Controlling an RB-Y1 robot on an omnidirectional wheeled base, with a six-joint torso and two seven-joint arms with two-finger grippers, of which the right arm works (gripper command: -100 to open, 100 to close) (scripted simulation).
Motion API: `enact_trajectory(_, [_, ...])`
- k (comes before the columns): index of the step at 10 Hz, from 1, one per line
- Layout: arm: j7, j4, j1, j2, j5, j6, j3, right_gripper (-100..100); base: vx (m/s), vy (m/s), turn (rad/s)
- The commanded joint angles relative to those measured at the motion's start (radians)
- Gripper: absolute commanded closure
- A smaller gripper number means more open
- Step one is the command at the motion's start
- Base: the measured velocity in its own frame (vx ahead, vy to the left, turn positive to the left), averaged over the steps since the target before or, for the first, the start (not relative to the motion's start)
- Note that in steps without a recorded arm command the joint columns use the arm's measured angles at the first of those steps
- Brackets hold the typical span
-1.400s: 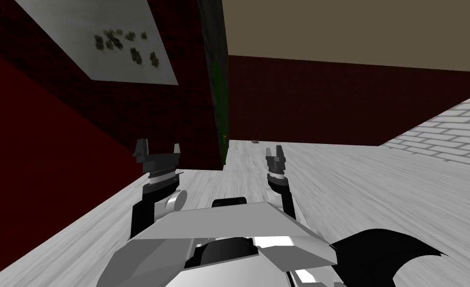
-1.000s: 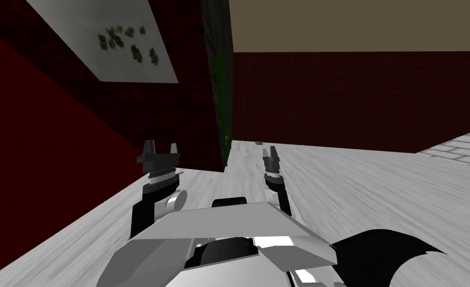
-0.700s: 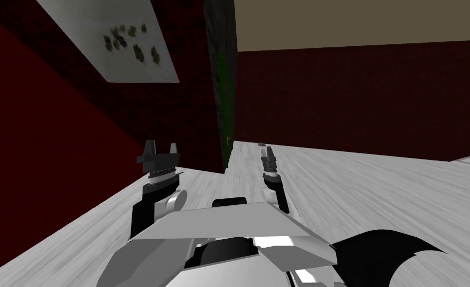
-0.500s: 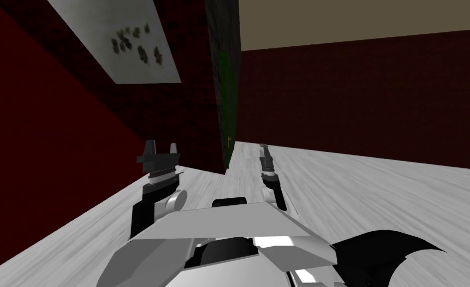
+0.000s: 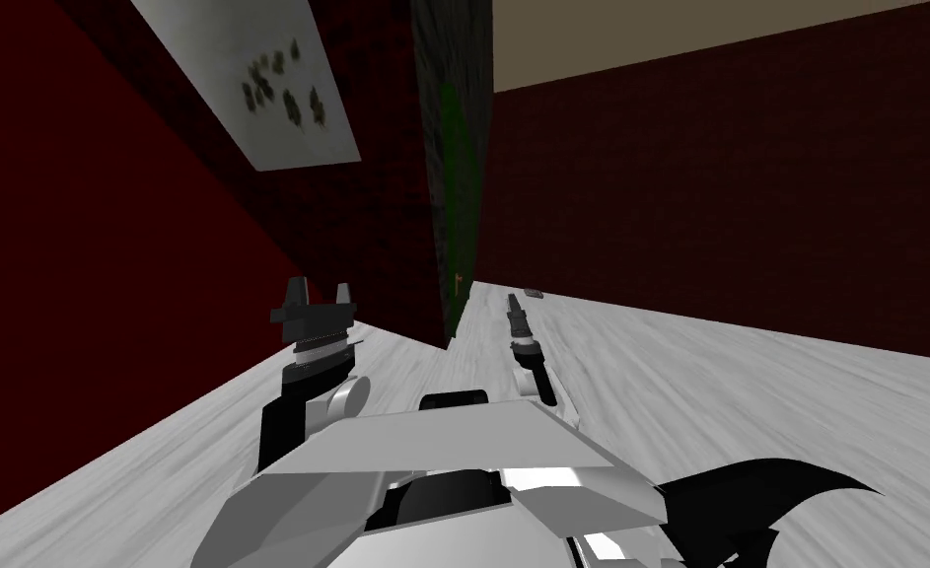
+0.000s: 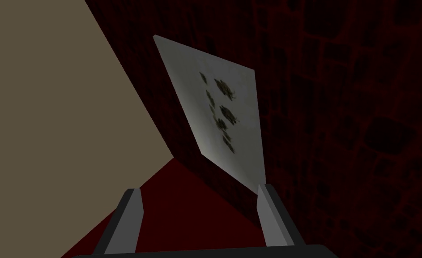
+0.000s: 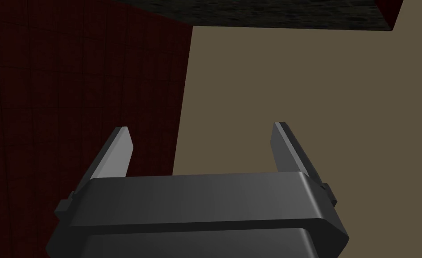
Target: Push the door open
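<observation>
Turning toward door (image 5: pixel 458 187) | right gripper (image 5: pixel 515 300) nearing door's edge, jaws spread | left gripper (image 5: pixel 320 292) idling, jaws spread | push pending

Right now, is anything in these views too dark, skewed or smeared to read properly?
Head view: rolled and wide-angled, so the dark red walls splay; the door is a dim green strip seen edge-on; the floor looks streaky, with no glare. Left wrist view: dim, the framed picture the brightest patch, slanted. Right wrist view: the right gripper crisp, fingers open.
</observation>
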Motion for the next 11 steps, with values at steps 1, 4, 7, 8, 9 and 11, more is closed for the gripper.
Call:
enact_trajectory(1, [0.034,0.037,-0.015,-0.012,0.015,-0.001,0.012,-100,0.106,-0.136,0.235])
enact_trajectory(4, [0.081,0.092,-0.044,-0.03,0.035,0.005,0.028,-100,0.115,-0.108,0.202])
enact_trajectory(7, [0.131,0.15,-0.075,-0.049,0.057,0.011,0.045,-100,0.098,-0.12,0.182])
enact_trajectory(8, [0.143,0.165,-0.083,-0.054,0.062,0.013,0.049,-100,0.093,-0.108,0.155])
enact_trajectory(9, [0.156,0.179,-0.091,-0.059,0.068,0.014,0.053,-100,0.08,-0.096,0.141])
enact_trajectory(11, [0.194,0.224,-0.115,-0.073,0.084,0.019,0.066,-100,0.072,-0.106,0.185])
